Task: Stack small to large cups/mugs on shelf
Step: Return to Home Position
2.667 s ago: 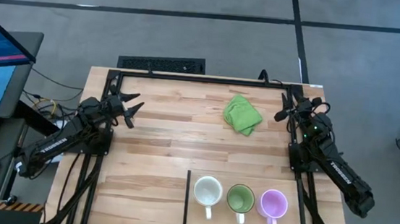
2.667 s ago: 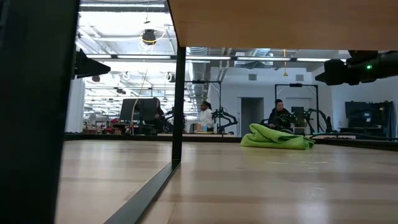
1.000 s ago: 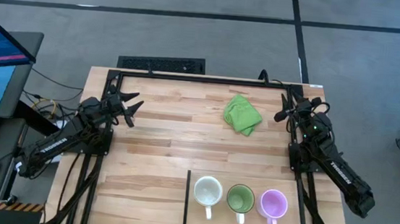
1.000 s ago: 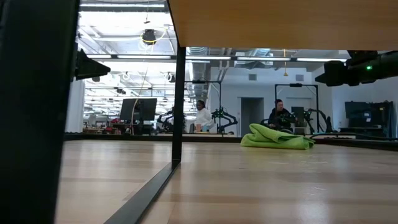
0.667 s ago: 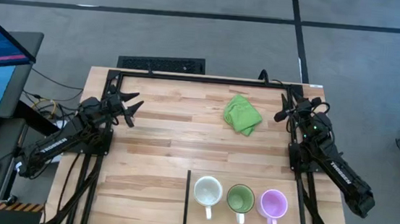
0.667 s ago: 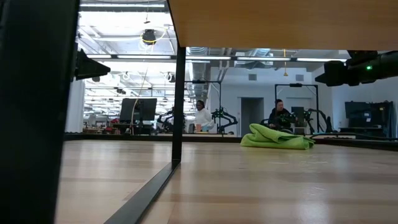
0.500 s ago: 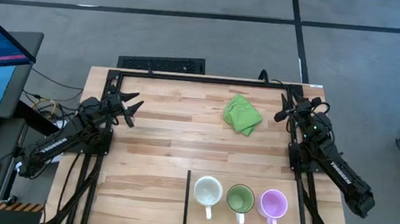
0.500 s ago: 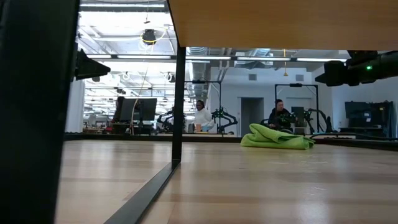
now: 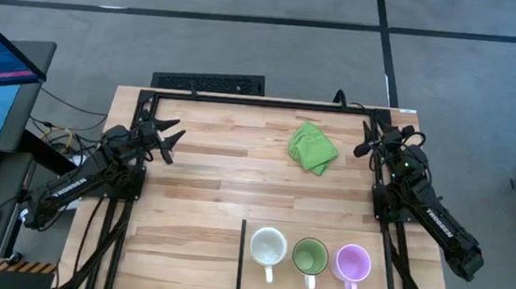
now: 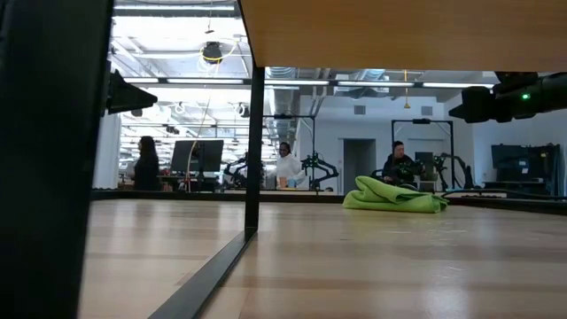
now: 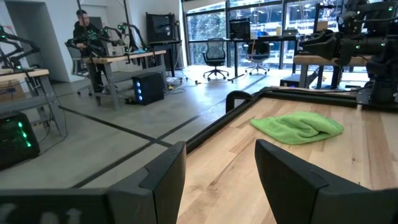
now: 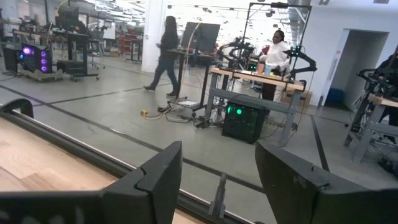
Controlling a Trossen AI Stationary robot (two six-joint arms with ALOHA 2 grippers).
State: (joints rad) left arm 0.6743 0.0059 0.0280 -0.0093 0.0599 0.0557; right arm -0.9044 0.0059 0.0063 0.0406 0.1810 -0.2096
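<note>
Three handled mugs stand upright in a row on the shelf (image 9: pixel 378 267), a patch of light wood at the near right bounded by a thin black strip (image 9: pixel 242 255): a white mug (image 9: pixel 268 247), a green mug (image 9: pixel 310 257) and a light purple mug (image 9: pixel 353 262), handles toward the near edge. My left gripper (image 9: pixel 173 135) is open and empty at the far left. My right gripper (image 9: pixel 365 138) is open and empty at the far right. Both stay far from the mugs.
A crumpled green cloth (image 9: pixel 313 147) lies on the table toward the far right, also in the low view (image 10: pixel 394 195) and the left wrist view (image 11: pixel 298 126). A black frame (image 9: pixel 243 100) runs along the table's far edge. People move in the room beyond.
</note>
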